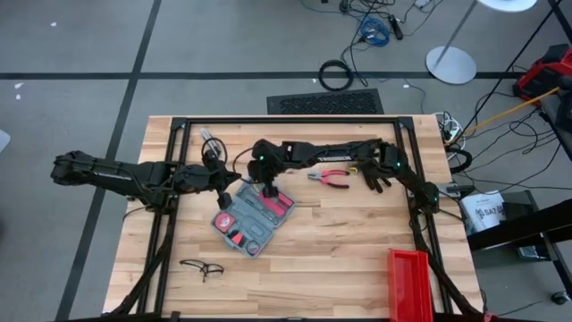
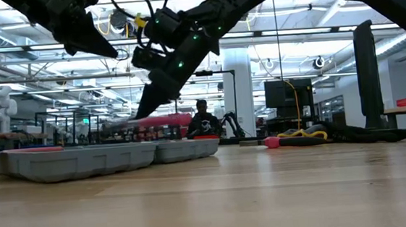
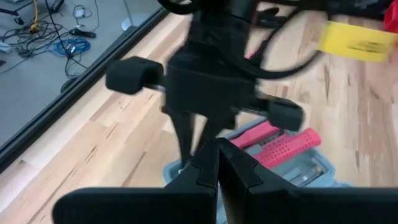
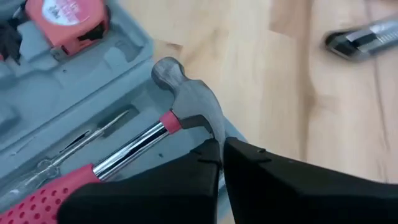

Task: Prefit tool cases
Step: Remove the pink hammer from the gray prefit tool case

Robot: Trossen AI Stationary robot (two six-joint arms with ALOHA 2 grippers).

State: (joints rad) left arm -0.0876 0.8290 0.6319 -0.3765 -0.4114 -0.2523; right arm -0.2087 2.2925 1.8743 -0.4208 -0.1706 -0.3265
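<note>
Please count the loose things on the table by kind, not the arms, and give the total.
Tool case: 1
Pliers: 1
Safety glasses: 1
Red bin: 1
Utility knife: 1
Total: 5

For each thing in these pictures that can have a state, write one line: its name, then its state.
tool case: open, flat on table
hammer: held above the case
pliers: lying loose on table
left gripper: shut, empty
right gripper: shut, holding the hammer head

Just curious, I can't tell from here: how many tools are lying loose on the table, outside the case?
2: pliers and a utility knife beyond the case, near the table's far edge. Others may hide under the arms.
</note>
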